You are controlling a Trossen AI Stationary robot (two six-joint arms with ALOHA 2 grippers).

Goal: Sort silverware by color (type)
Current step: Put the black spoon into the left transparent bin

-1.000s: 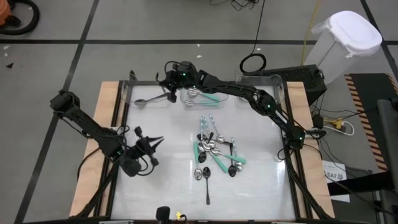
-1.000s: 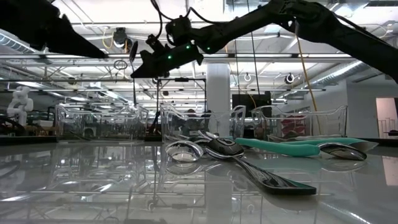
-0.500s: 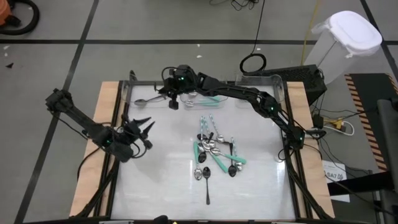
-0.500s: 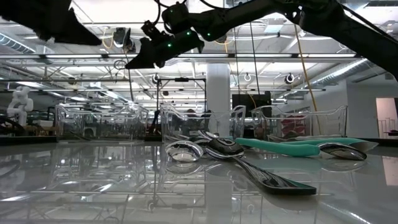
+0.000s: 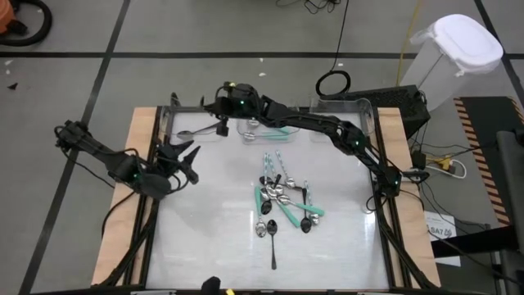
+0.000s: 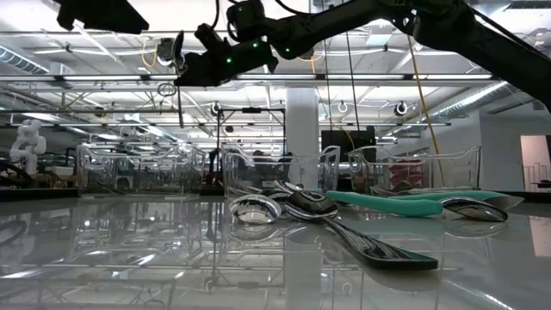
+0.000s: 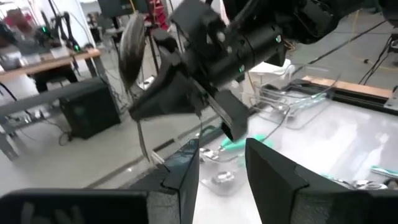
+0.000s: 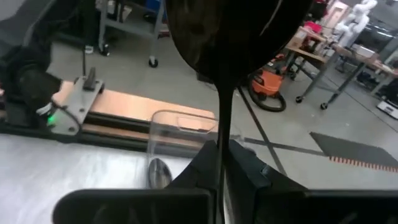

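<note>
**Dark spoon held above the far-left bin**

Right hand (image 5: 221,124) clenched on a dark spoon (image 7: 132,50), glossy oval bowl up, thin handle pinched between the fingers, over the clear plastic bin (image 5: 192,123) already holding one spoon. Left hand (image 5: 182,152) released, fingers spread, near the bin at the desk's (image 5: 213,221) left edge. Remaining silverware pile (image 5: 282,201), teal, pale-blue and dark handles, lies mid-desk, well apart from the bin; glossy bare desk surrounds it.
</note>
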